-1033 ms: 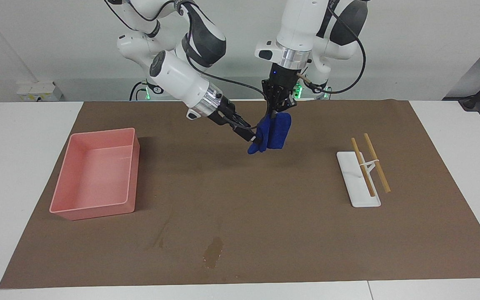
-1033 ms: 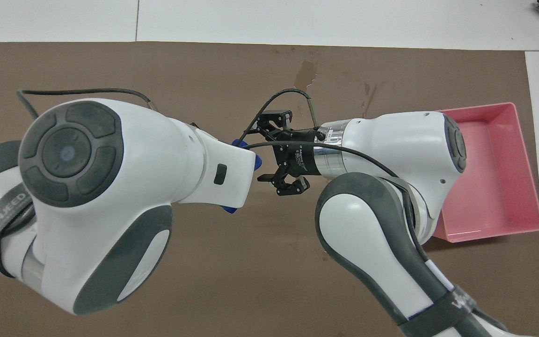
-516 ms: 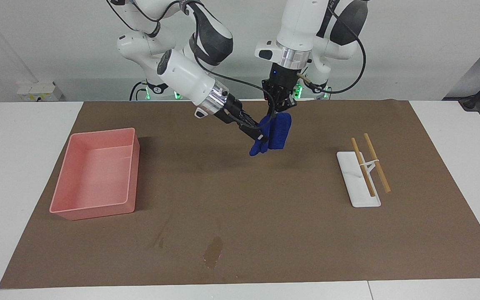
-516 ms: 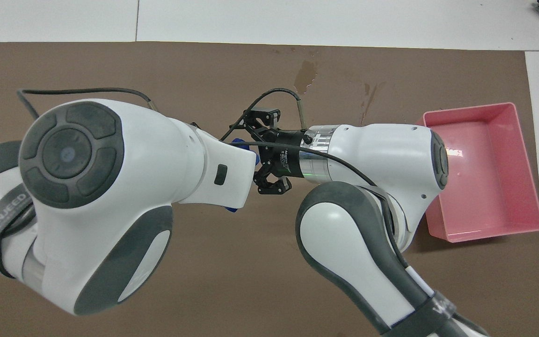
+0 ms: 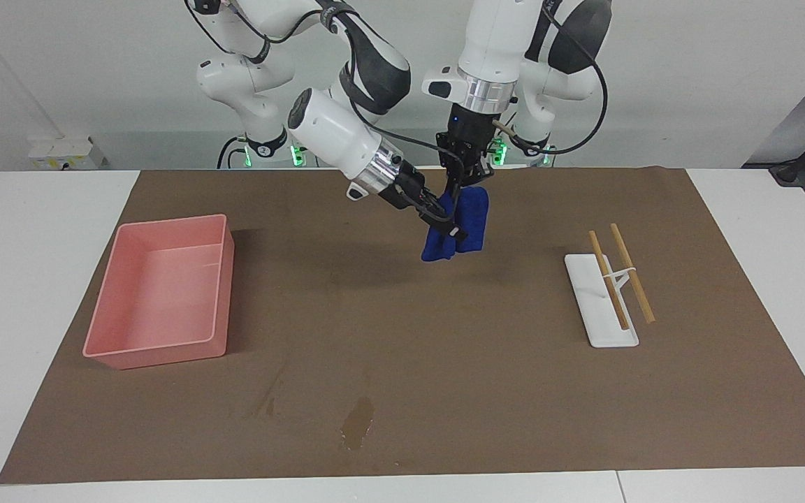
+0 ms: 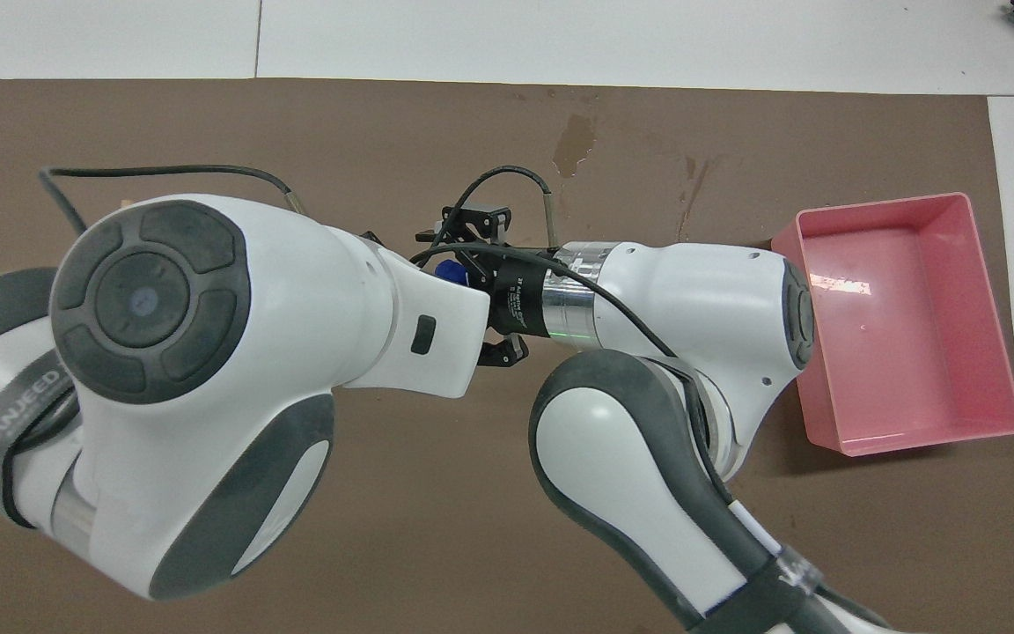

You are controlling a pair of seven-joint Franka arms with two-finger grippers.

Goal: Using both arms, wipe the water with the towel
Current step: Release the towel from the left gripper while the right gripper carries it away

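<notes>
The deep-blue towel [image 5: 460, 223] hangs folded in the air over the brown mat, near the robots' end. My left gripper [image 5: 465, 183] points straight down and is shut on the towel's top edge. My right gripper [image 5: 448, 227] reaches in slanted from the right arm's end, open, with its fingers against the hanging part of the towel. In the overhead view only a scrap of the towel [image 6: 448, 270] shows beside the right gripper [image 6: 465, 283]; the left gripper is hidden under its own arm. A water puddle [image 5: 358, 423] lies on the mat far from the robots, and it also shows in the overhead view [image 6: 573, 145].
A pink tray [image 5: 158, 353] stands toward the right arm's end, also seen from overhead [image 6: 912, 436]. A white stand with two wooden sticks [image 5: 602, 300] sits toward the left arm's end. A thinner wet streak [image 5: 267, 404] lies beside the puddle.
My right gripper has moved toward the left arm's end. The left gripper still holds the towel at the same height.
</notes>
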